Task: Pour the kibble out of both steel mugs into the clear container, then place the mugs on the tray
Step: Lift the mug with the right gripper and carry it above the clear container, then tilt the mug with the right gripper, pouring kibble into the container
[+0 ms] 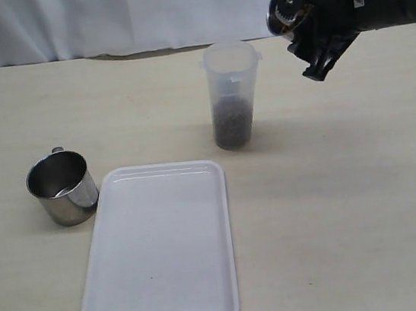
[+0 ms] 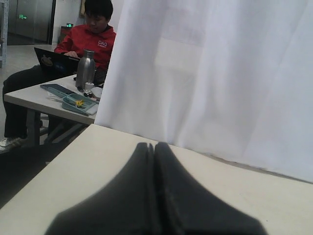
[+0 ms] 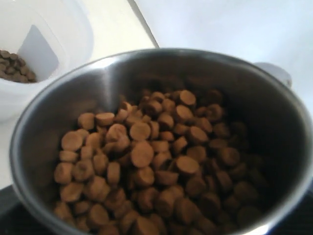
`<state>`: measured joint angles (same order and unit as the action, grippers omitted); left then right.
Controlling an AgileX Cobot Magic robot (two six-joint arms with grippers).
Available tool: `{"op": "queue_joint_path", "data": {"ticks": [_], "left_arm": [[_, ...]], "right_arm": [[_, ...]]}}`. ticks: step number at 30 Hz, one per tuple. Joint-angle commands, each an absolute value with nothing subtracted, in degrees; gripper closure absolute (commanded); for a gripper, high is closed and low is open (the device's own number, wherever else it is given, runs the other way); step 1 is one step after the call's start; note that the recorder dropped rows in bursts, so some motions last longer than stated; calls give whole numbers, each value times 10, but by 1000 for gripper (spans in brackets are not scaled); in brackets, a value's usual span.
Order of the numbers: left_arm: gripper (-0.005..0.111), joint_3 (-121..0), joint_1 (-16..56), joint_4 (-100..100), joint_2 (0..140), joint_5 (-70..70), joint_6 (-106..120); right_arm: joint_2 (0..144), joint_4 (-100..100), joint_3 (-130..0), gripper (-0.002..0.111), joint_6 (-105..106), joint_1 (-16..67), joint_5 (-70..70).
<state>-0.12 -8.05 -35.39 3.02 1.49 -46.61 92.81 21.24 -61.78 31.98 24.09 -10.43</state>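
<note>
Two mugs appear. The empty mug (image 1: 62, 188) stands upright on the table (image 1: 353, 205), just left of the tray (image 1: 161, 261) and not on it. The right gripper (image 1: 309, 38) grips the full mug (image 3: 102, 81), jaws wide around it, aloft just right of the container (image 1: 232, 95) rim. Kibble (image 3: 142, 154) fills this mug, and more lies in the container's lower part. The left gripper (image 2: 154, 196) has its fingers pressed together, holding nothing.
</note>
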Motion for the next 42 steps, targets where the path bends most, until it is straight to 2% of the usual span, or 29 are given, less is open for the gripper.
{"op": "queue_joint_path", "data": {"ticks": [1,6,30,42], "left_arm": [[107,0,-78,-353,29,9,-465],[107,0,-78,-353,29,9,-465],[107,0,-78,-354,29,9,-465],[107,0,-78,-354,29,9,-465]], "right_arm": [[940,211,-647,103,331,263,-106],[963,221,-694,103,339,274,-162],[1001,384,-740,103,322,308,-194],[1003,394,-740,103,328,308,-176]]}}
